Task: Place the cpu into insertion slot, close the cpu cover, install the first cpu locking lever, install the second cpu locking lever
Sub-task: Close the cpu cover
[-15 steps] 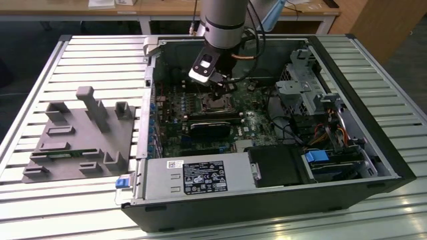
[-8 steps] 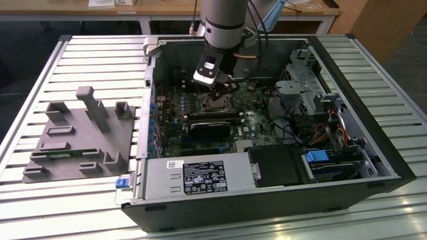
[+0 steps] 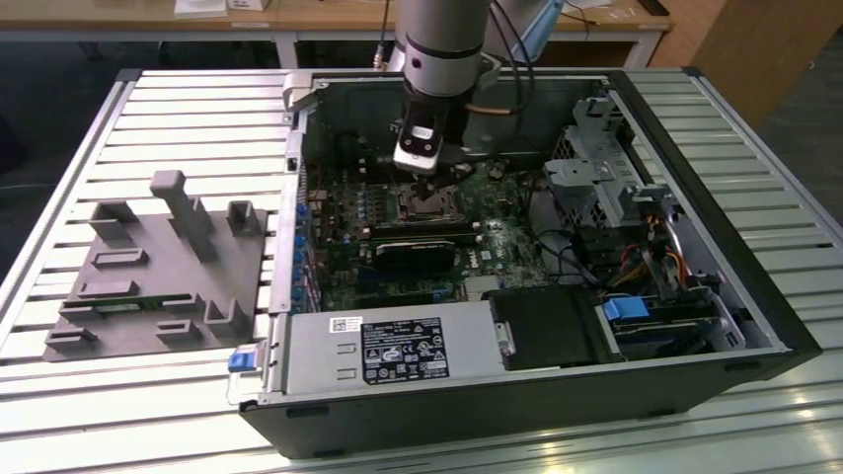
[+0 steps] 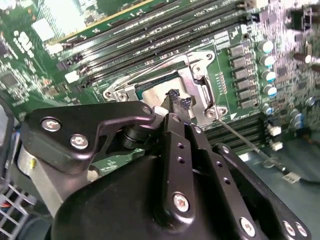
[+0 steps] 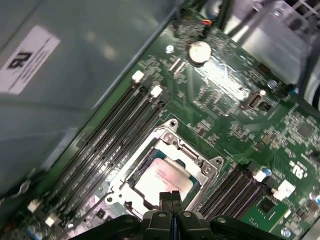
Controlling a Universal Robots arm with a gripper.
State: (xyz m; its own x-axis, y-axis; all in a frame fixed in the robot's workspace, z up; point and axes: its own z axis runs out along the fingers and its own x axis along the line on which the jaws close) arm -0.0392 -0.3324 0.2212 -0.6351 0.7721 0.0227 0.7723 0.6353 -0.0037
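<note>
In the exterior view my gripper [image 3: 421, 184] hangs low over the insertion slot [image 3: 424, 204] in the middle of the green motherboard. The cpu [image 5: 162, 179], pale and square, lies in the slot. The silvery cpu cover [image 5: 192, 155] lies flat around it, with the chip showing through its cut-out. My gripper [image 5: 170, 196] is shut with nothing between its dark fingertips, which sit at the cover's edge beside the chip. In the second wrist view the gripper [image 4: 179, 101] hides part of the cpu [image 4: 155, 92] and cover [image 4: 200, 82]. A thin metal locking lever [image 4: 245, 142] runs out slantwise from one socket corner.
Long black memory slots [image 5: 115, 135] run on both sides of the socket. The case walls surround the board, with a labelled power supply [image 3: 395, 348] along the near side, and a drive cage [image 3: 613, 183] and cables [image 3: 579, 262] on the exterior view's right. A grey fixture [image 3: 165, 262] sits on the slatted table outside.
</note>
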